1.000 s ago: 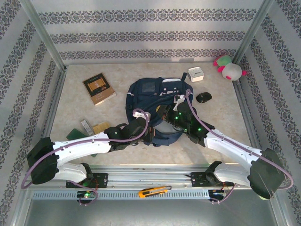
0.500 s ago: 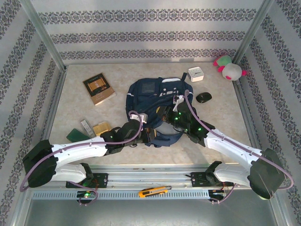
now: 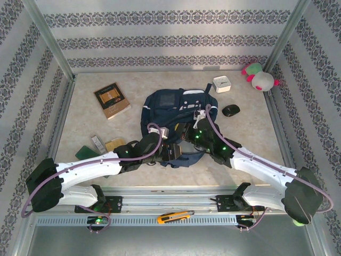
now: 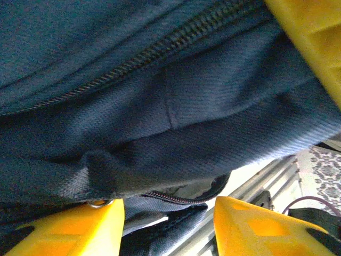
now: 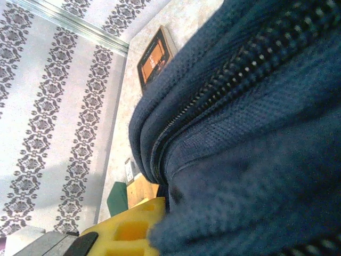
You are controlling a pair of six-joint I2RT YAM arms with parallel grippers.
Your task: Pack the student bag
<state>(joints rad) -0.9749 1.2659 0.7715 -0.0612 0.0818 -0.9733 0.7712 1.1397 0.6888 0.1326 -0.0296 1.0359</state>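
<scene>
Here, two arms meet at the bag's (image 3: 169,102) six-o'clock edge.
The left claw (image 3: 170,152) is opening its jaws by the navy fabric; the right claw (image 3: 184,133) is clamped on that fabric.

Student bag (image 5: 256,160) fills ctr & rt, navy weave seen close-up. Zip (image 5: 224,90) runs diagonally across it, top rt to lower lt. Right claw (image 5: 154,226) sits at bag's lower lt edge, clamped on a fabric fold, yellow finger (image 5: 128,234) against the cloth. Past bag's lt edge on the surface (image 5: 186,21): brown book (image 5: 155,56) w/ orange cover, well apart; green item (image 5: 117,198) & tan block (image 5: 143,189) nearer. Patterned wall (image 5: 48,106) beyond those.
</scene>
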